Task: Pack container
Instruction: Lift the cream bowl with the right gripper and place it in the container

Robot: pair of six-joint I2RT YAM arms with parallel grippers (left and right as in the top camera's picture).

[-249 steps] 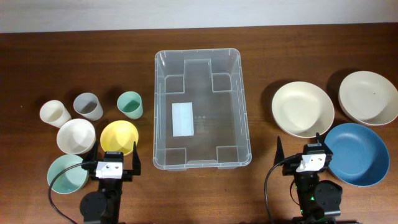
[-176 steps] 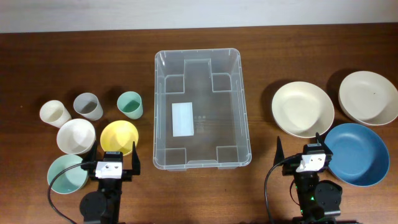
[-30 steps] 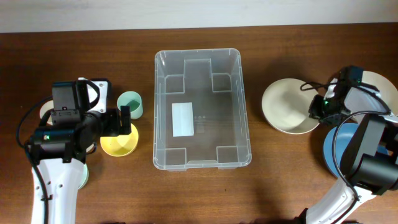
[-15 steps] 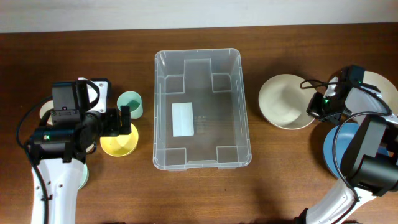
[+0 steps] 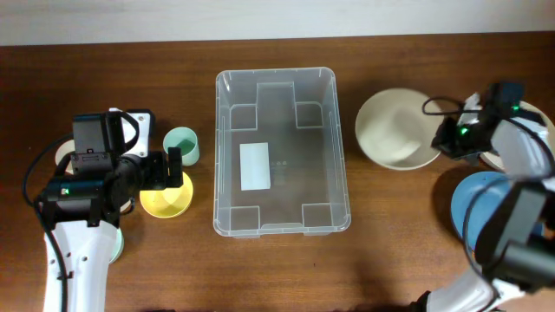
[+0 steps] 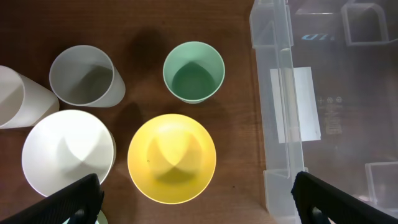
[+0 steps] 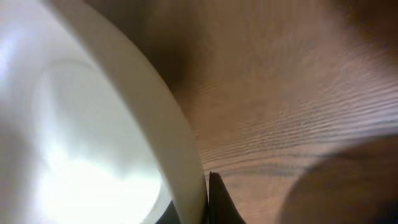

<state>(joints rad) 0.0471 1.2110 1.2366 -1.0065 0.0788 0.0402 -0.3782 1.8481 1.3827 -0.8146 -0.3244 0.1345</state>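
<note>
Right gripper [image 5: 447, 139] pinching the cream bowl [image 5: 390, 130] by its rim, near the container [image 5: 340, 147].
The thin edge hold may slip and tip the bowl; left gripper [image 5: 173, 169] jaws are spread.

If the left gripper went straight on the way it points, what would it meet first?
Most likely the yellow bowl. The open left gripper points down at the table, and that bowl lies below, between its fingers. How high it is above the bowl is unclear.

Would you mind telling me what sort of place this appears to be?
Probably a robotics test bench: a wooden table, cups and bowls grouped beside a clear container, and robot arms.
</note>
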